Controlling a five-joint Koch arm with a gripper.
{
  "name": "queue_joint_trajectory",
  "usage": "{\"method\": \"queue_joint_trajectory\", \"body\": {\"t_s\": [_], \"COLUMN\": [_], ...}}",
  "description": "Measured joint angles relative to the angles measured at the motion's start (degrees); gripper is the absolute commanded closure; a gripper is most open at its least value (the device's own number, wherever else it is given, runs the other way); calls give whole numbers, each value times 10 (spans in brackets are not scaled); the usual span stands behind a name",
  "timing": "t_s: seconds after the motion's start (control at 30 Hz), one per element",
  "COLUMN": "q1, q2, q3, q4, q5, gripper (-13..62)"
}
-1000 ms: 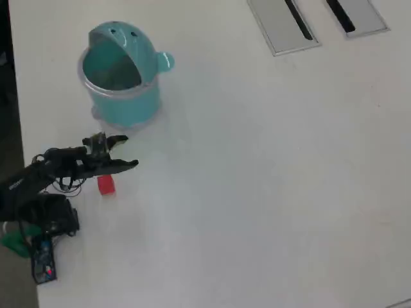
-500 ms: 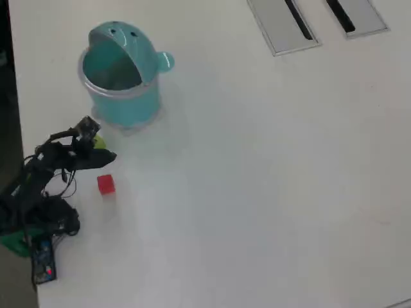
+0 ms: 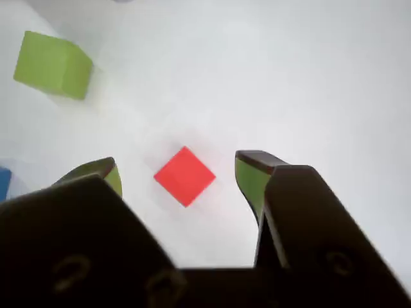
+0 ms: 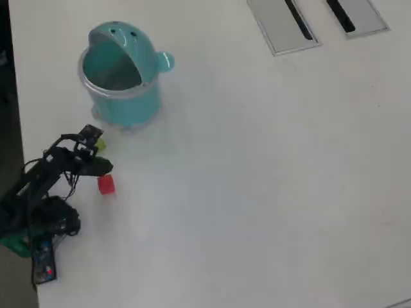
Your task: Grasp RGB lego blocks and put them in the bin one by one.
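In the wrist view the gripper (image 3: 180,174) is hanging over the white table (image 3: 308,77) with its fingers spread wide apart. The red block (image 3: 185,176) is sitting on the table between the two green fingertips (image 3: 252,176), and nothing is touching it. The yellow-green block (image 3: 52,65) is lying up in the left corner. A bit of the blue block (image 3: 4,182) is peeking in at the left edge, mostly cut off.

Only the overhead view is showing the teal bin (image 4: 122,77), standing above the arm (image 4: 51,179), and two grey panels (image 4: 282,25) at the top. There the red block (image 4: 106,185) is sitting just beside the gripper (image 4: 101,167). The yellow-green block is mostly hiding behind the arm, and the blue one is not showing.
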Motion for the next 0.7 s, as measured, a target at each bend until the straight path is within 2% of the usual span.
{"method": "queue_joint_trajectory", "body": {"t_s": [0.37, 0.7], "q1": [4, 40], "q2": [-1, -1], "q3": [97, 157], "q4": [-32, -130], "q5": [-160, -230], "gripper": [172, 172]}}
